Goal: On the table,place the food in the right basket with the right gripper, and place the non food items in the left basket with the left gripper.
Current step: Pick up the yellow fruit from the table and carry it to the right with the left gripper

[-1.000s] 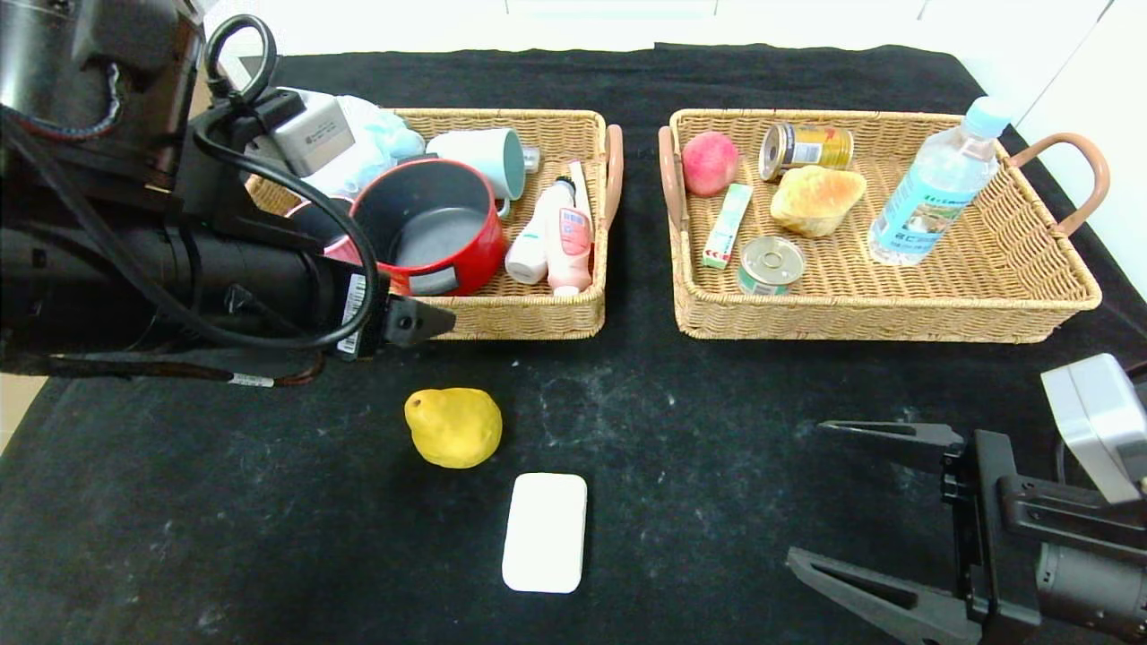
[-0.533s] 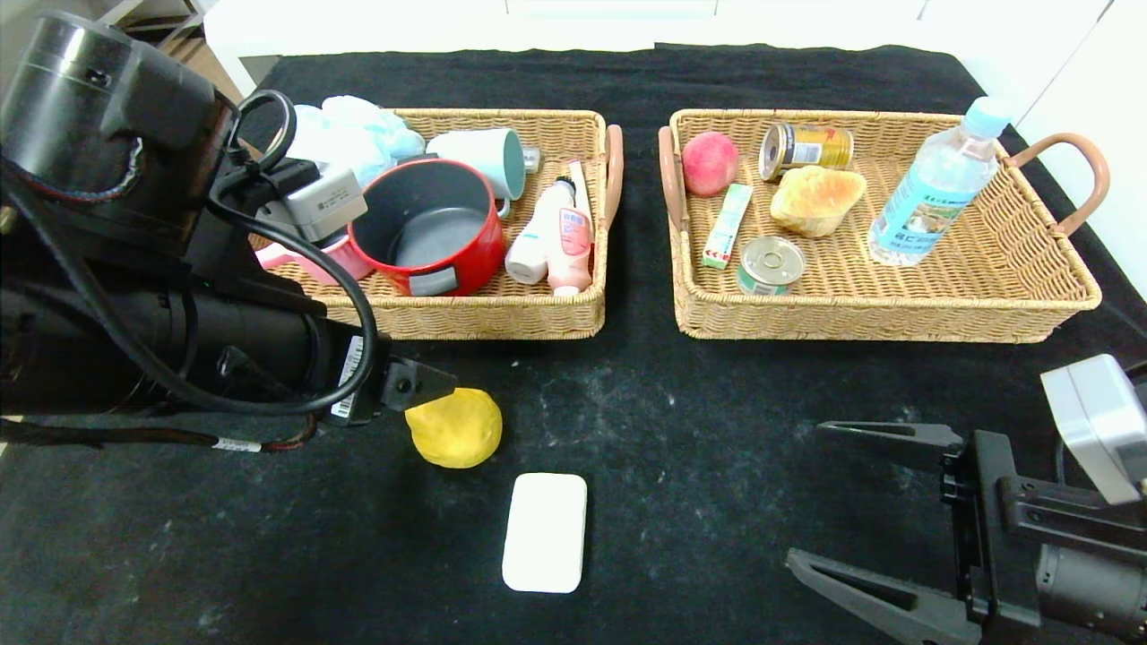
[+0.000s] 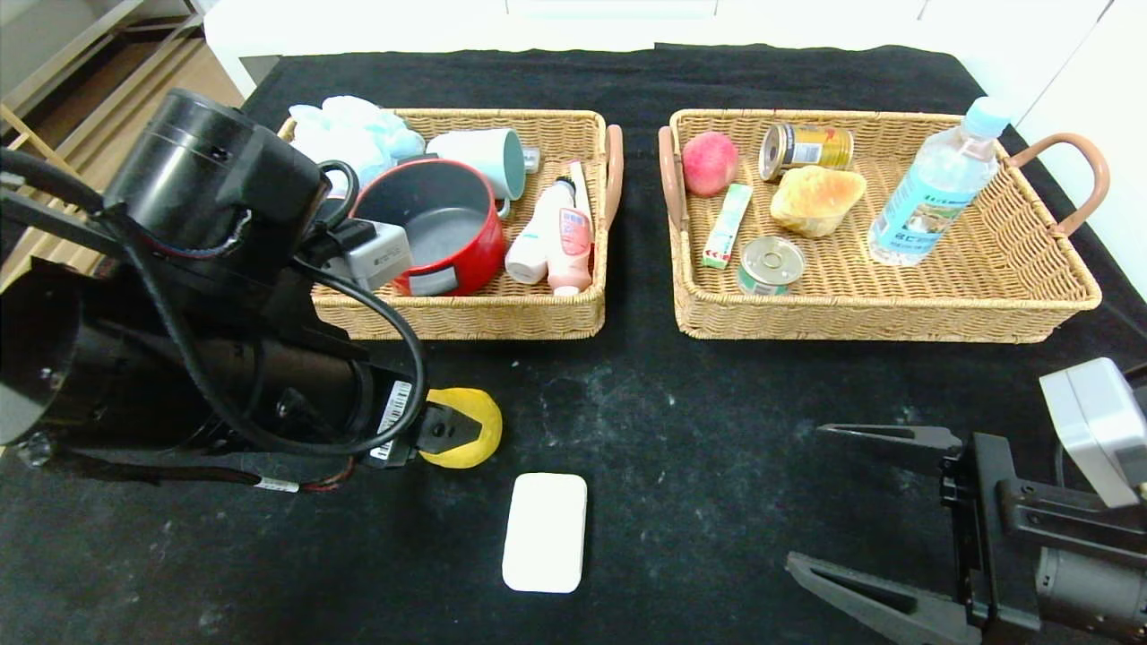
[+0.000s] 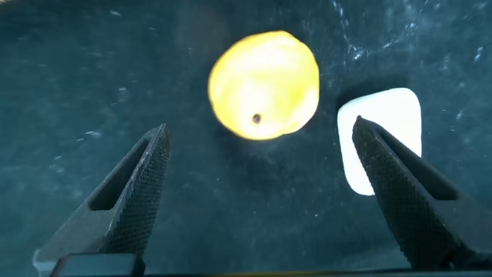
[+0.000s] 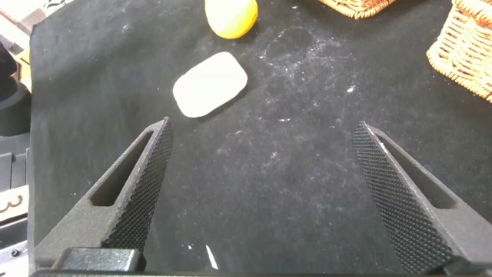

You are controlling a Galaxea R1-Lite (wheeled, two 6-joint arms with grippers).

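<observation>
A yellow pear (image 3: 475, 439) and a white soap bar (image 3: 545, 531) lie on the black table in front of the baskets. My left gripper (image 3: 444, 430) is open and empty, over the pear's left side. In the left wrist view the pear (image 4: 265, 77) sits just beyond the open gripper (image 4: 260, 129), and the soap (image 4: 388, 111) is partly behind one finger. My right gripper (image 3: 805, 494) is open and empty at the front right, above bare cloth. The right wrist view shows the pear (image 5: 231, 15) and soap (image 5: 210, 85) ahead of it (image 5: 263, 127).
The left basket (image 3: 502, 318) holds a red pot (image 3: 439, 224), a mug, bottles and a cloth. The right basket (image 3: 851, 318) holds a peach (image 3: 710, 163), bread, cans, a water bottle (image 3: 936, 184) and a small packet. The table's front edge is near.
My left arm has swung from over the left basket toward the front and now covers the pear's left side. The right arm, pear and soap have not moved.
</observation>
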